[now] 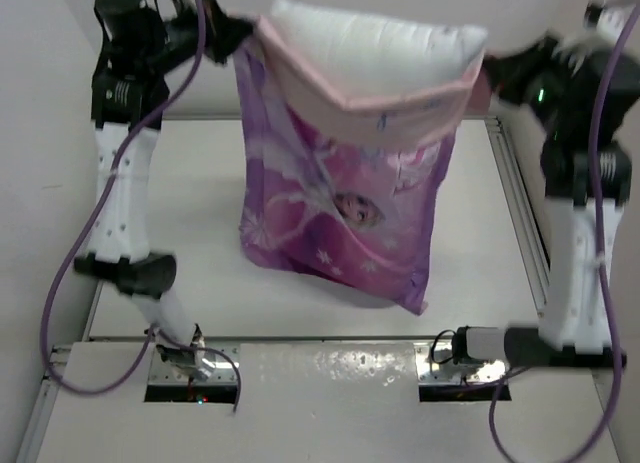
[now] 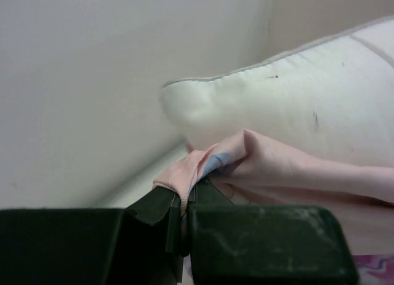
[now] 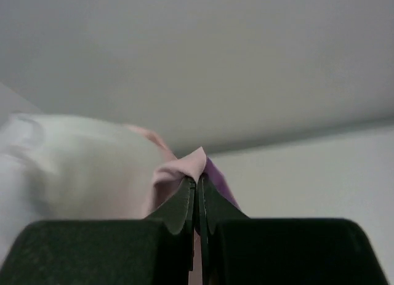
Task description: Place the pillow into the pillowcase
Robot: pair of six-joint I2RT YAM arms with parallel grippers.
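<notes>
— As seen from above, shows the left gripper [image 1: 238, 28] raised at far left, clamped shut on a bunched pink corner of the pillowcase [image 1: 340, 213] mouth.
— And at centre?
— Hangs purple-magenta between both arms, princess print facing the camera. Drops its bottom corner to the table [image 1: 200, 183] or just above it; cannot tell which. Holds the pillow [image 1: 375, 43] in its mouth, with the white top bulging above the folded-back pink rim and the lower part hidden inside.
— And at right?
— Shows the right gripper [image 1: 487, 68], likewise raised, pinched tight on the opposite corner of the rim, just beside the pillow.
</notes>
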